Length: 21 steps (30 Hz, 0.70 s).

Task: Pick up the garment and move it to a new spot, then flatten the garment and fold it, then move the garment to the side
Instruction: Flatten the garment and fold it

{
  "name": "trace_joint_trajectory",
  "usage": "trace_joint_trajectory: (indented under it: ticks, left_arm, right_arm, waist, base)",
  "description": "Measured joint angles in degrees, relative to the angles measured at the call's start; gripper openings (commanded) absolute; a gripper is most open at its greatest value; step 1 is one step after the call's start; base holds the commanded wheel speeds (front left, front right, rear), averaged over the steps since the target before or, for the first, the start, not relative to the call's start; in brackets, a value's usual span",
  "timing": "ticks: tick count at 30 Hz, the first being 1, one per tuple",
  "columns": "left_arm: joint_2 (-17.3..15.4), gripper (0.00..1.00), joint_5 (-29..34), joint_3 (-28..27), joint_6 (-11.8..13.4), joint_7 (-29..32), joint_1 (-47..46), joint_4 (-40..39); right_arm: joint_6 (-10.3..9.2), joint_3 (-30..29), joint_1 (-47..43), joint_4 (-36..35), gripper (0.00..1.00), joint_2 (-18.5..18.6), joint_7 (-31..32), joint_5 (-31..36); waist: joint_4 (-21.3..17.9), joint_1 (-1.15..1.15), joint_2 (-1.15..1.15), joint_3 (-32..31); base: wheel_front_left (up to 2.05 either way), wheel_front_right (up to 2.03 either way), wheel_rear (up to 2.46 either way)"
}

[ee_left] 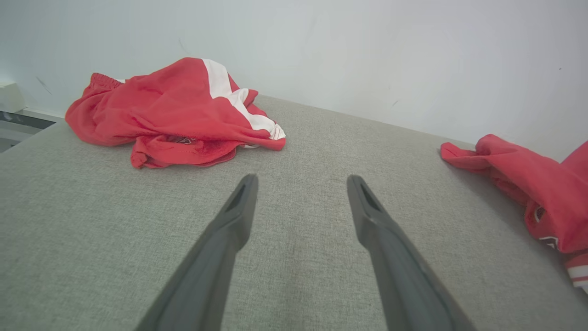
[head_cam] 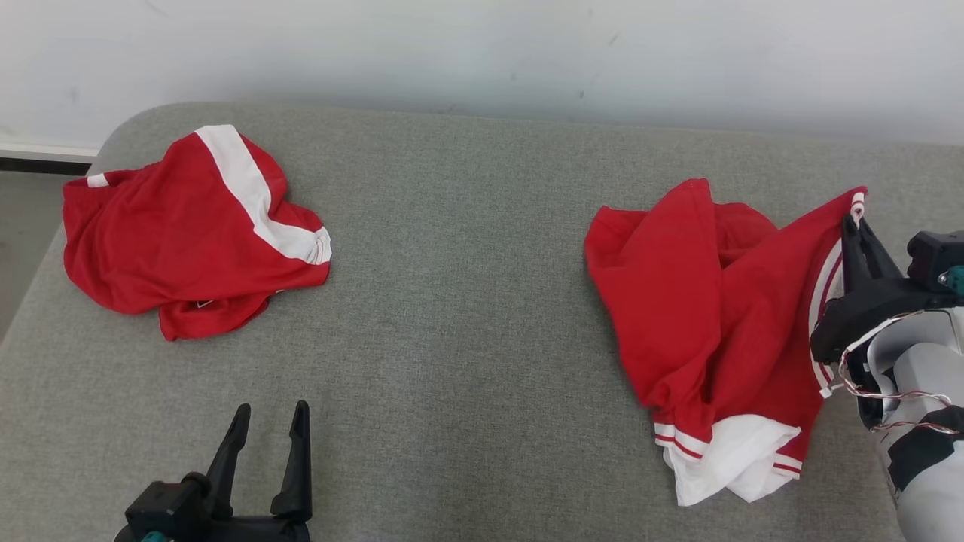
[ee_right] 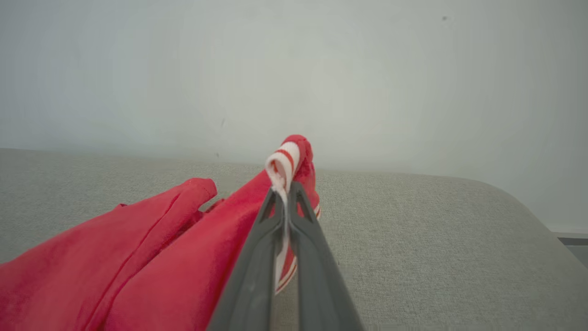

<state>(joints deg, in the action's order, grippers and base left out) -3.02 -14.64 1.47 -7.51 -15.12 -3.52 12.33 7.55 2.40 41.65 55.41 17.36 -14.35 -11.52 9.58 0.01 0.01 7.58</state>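
A crumpled red garment with white, red-striped trim lies on the right of the grey cushioned surface. My right gripper is shut on its striped white edge, lifting that corner into a peak. The right wrist view shows the trim pinched between my fingers, red cloth hanging to the left. My left gripper stands open near the front left, nothing between its fingers. In the left wrist view the garment sits at the right edge.
A second crumpled red garment with a white band lies at the back left, also in the left wrist view. A pale wall runs behind the surface. The surface's left edge drops to a floor.
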Motion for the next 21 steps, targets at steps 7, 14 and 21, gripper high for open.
trace_joint_trajectory:
  ticks: [7, 14, 21]
  left_arm:
    - [0.07, 1.00, 0.02, -0.40, 0.00, 0.00, 0.83, 0.10]
    - [0.11, 1.00, 0.64, -1.31, 0.00, 0.00, 1.72, -0.21]
    - [0.11, 1.00, 1.13, -2.36, 0.00, 0.00, 2.67, -0.57]
  right_arm:
    - [0.00, -0.46, -1.23, -2.85, 1.00, -0.79, -0.60, 0.70]
    - [0.00, -2.53, -11.19, -17.59, 1.00, -3.87, -0.77, 2.05]
    - [0.00, -2.26, -23.69, -27.80, 1.00, -7.70, -0.77, 2.12]
  waist:
    - [-0.68, 0.00, 0.00, -0.90]
    - [-2.74, -0.01, 0.00, -2.86]
    - [-4.92, -0.01, 0.00, -4.51]
  base:
    - [0.00, 0.00, 0.00]
    - [0.00, 0.00, 0.00]
    - [0.00, 0.00, 0.00]
